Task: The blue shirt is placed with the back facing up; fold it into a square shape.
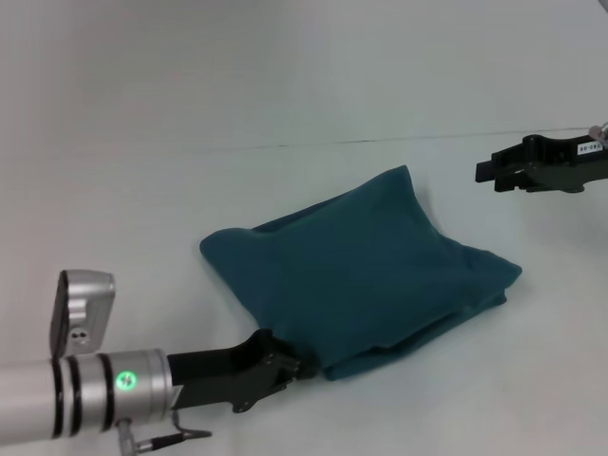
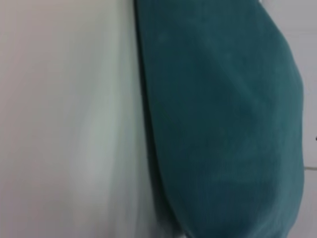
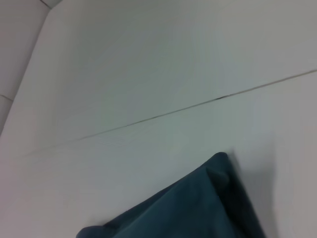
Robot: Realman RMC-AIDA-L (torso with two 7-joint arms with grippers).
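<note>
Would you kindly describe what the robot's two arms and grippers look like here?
The left arm is a silver cylinder with black rings, a glowing green light and a thin cable beneath. Its left gripper is black and angular. The right gripper is black too, bearing a small white label.

blue shirt point(image 1: 366, 275) | dark teal, plain | folded, layered rough square | flat on white surface

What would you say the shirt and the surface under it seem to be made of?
The shirt looks like soft matte knit fabric, probably cotton: it bunches in rounded folds, and a fine weave shows in the left wrist view. The table looks like a smooth white hard panel with a thin seam.
</note>
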